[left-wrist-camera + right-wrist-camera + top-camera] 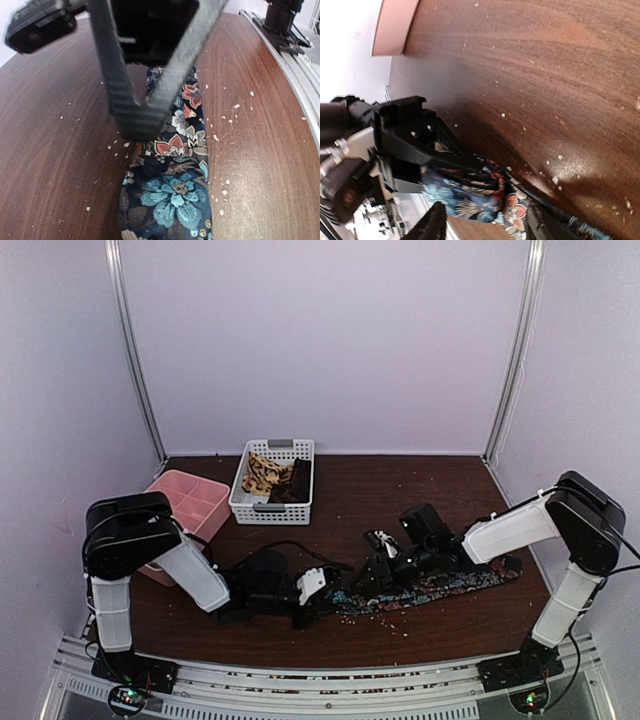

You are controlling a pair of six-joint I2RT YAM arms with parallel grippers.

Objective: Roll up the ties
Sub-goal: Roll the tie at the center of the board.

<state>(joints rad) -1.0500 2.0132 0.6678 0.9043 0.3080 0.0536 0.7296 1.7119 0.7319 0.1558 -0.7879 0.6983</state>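
The dark floral tie [440, 585] lies flat along the table front, from mid-table out to the right. Its left end is folded over itself [497, 187]. My left gripper [318, 592] is at that end. In the right wrist view its black fingers [465, 162] close over the folded fabric. My own left fingers are out of the left wrist view, where the tie [175, 195] fills the bottom. My right gripper [487, 225] straddles the tie just right of the fold, fingers apart. One ribbed finger [135, 115] hovers over the cloth. The tan tie [262, 475] and the plain dark brown tie [298, 482] lie in the basket.
The white perforated basket [245, 502] stands at the back centre. The pink tray [190, 485] is at the left behind my left arm. Pale crumbs are scattered over the brown table round the tie. The metal base rail [300, 65] runs along the near edge.
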